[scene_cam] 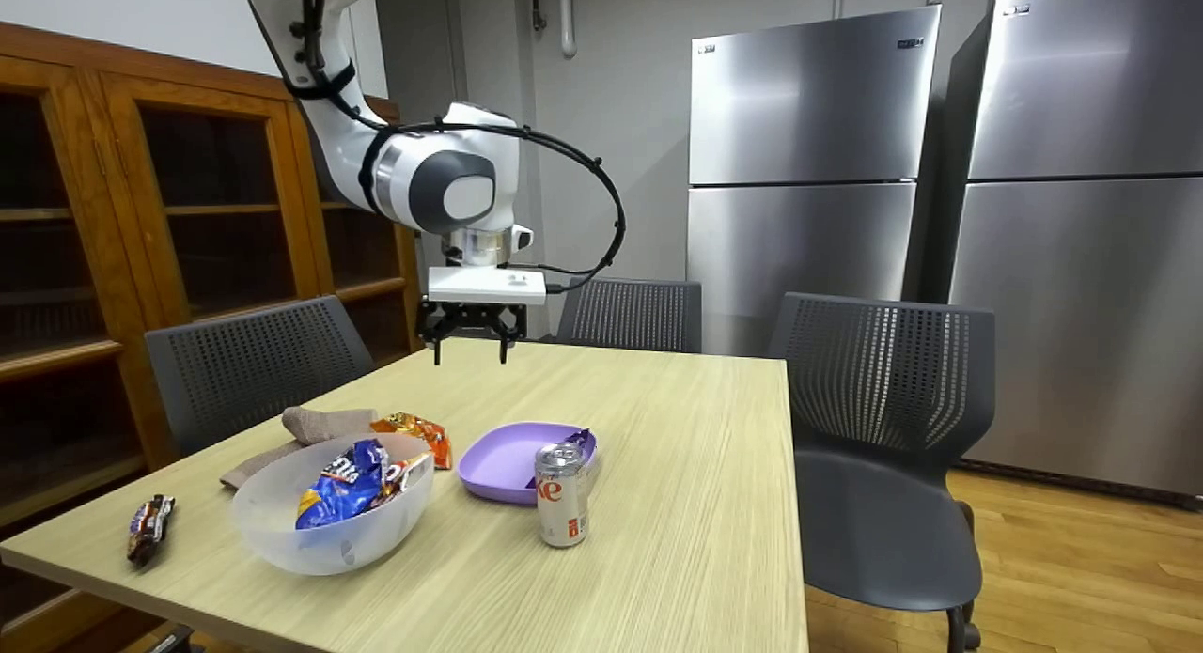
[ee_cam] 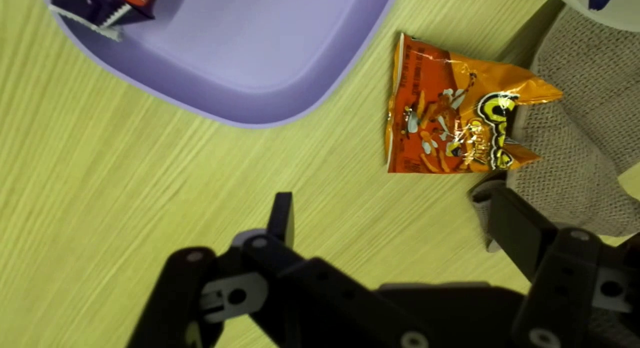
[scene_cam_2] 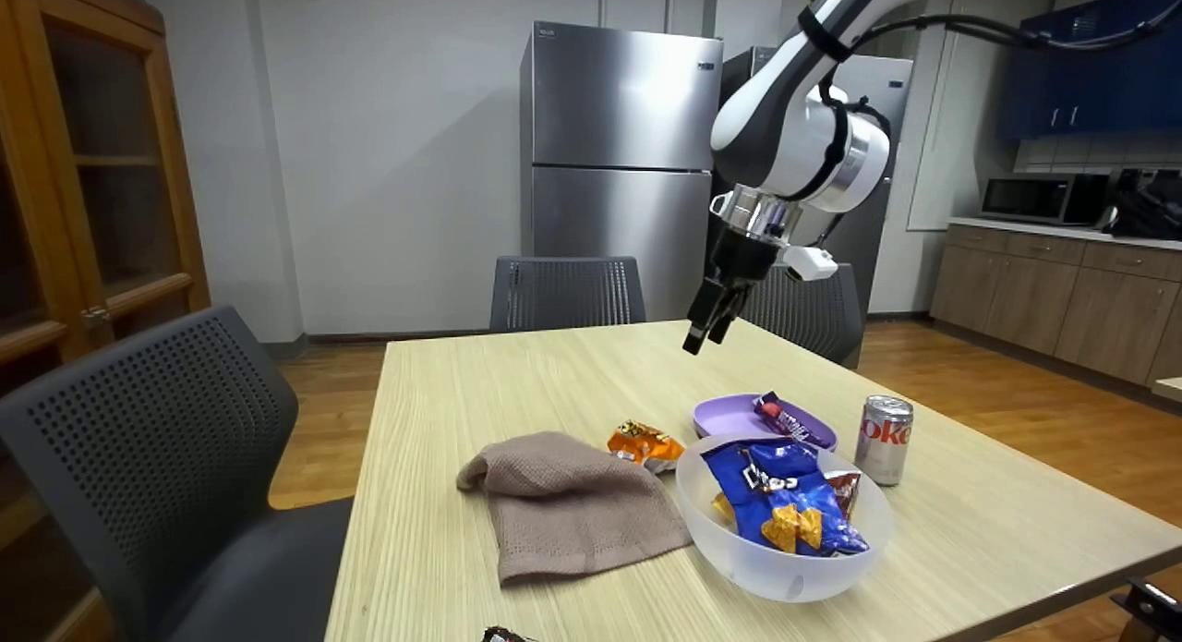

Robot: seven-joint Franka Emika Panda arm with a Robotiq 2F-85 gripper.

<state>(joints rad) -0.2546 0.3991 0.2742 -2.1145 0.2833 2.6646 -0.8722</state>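
Pale wood-grained, the desk is covered in part by a brown cloth and a purple plate. Above it the claw is held, jaws spread wide, nothing gripped. Lower down, untouched by it, an orange snack bag is seen between plate and cloth.

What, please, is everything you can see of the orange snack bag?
The orange snack bag lies printed face up on the table, between the purple plate and the brown cloth. Its wrapper looks like glossy, crinkled plastic, redder toward a pale-edged end, with cartoon print and black-outlined yellow lettering. The other end overlaps the cloth in the wrist view; whether they touch is unclear.
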